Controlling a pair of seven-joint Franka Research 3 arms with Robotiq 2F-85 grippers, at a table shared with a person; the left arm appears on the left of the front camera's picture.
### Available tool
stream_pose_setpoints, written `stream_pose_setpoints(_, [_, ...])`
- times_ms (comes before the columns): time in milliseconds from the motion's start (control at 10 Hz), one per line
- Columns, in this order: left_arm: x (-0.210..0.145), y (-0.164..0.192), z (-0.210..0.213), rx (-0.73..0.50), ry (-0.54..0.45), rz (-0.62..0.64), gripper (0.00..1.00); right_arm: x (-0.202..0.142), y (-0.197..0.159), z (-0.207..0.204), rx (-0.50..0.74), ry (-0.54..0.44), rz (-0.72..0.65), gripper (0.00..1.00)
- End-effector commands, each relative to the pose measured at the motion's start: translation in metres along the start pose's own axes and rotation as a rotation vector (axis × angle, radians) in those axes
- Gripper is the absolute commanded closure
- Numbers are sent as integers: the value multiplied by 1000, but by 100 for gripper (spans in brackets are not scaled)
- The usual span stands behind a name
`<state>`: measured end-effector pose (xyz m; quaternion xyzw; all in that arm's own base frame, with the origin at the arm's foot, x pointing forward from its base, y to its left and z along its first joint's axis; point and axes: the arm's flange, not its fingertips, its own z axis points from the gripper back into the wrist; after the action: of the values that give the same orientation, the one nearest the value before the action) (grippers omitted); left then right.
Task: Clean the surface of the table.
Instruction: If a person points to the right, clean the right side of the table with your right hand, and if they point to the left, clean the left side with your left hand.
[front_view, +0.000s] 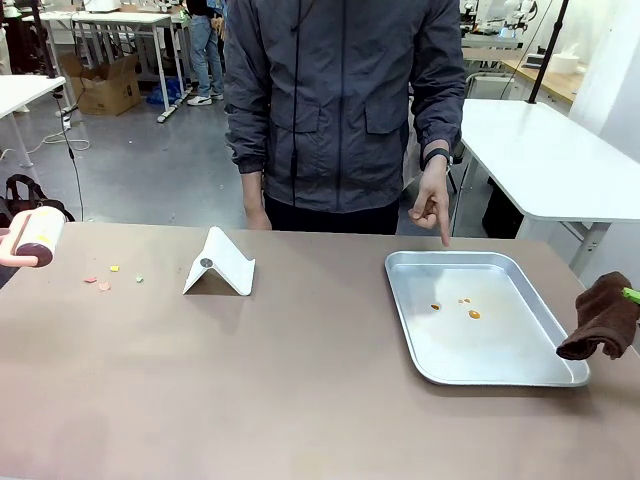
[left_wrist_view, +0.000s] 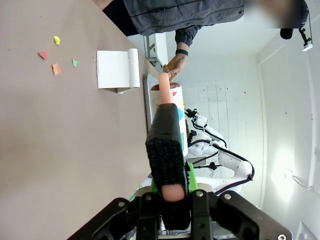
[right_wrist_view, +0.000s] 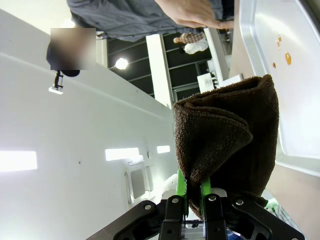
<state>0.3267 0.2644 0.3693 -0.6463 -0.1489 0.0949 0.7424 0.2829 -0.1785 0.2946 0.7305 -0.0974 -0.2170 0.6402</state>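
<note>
Finding one: the wide brownish-taupe matte table (front_view: 300, 400) spreads below and ahead of both arms. The only debris I note on its top is a small scatter of coloured paper scraps (front_view: 104, 284) at its far left.

Finding two: my left gripper (left_wrist_view: 169, 165) is clamped tight on the pink handle of a white lint roller (front_view: 38, 238). In the front view the scraps lie just to the right of the roller and slightly toward my side, so the left arm is much the nearer. The roller's long axis runs on along my fingers; I judge it needs turning crosswise to the sweep.

Finding three: my right gripper (right_wrist_view: 192, 192) is closed on a folded dark brown terry cloth (front_view: 600, 318), hanging just beside the right edge of a rectangular silver metal tray (front_view: 500, 345) and well apart from the scraps. The orange spots lie inside the tray, not on the table. A person's hand (front_view: 432, 208) points down at the tray's far rim.

The roller is held well above the table, though the picture edge cuts off the arm. From the wrist, my finger hides most of the drum.
</note>
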Motion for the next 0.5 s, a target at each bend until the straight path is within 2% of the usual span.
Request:
stream_pose_setpoints(0, [-5, -4, -2, -2, -2, -6, 100, -1, 8, -2, -12, 0, -18, 100])
stream_pose_setpoints(100, [-5, -4, -2, -2, -2, -6, 100, -1, 8, -2, -12, 0, -18, 100])
stream_pose_setpoints(200, [-5, -4, -2, -2, -2, -6, 100, 0, 0, 0, 0, 0, 0, 88])
stream_pose_setpoints(300, [-5, -4, -2, -2, -2, -6, 100, 0, 1, -9, -41, -42, 0, 88])
stream_pose_setpoints(400, [-5, -4, -2, -2, -2, -6, 100, -1, 12, -25, -119, -43, 62, 88])
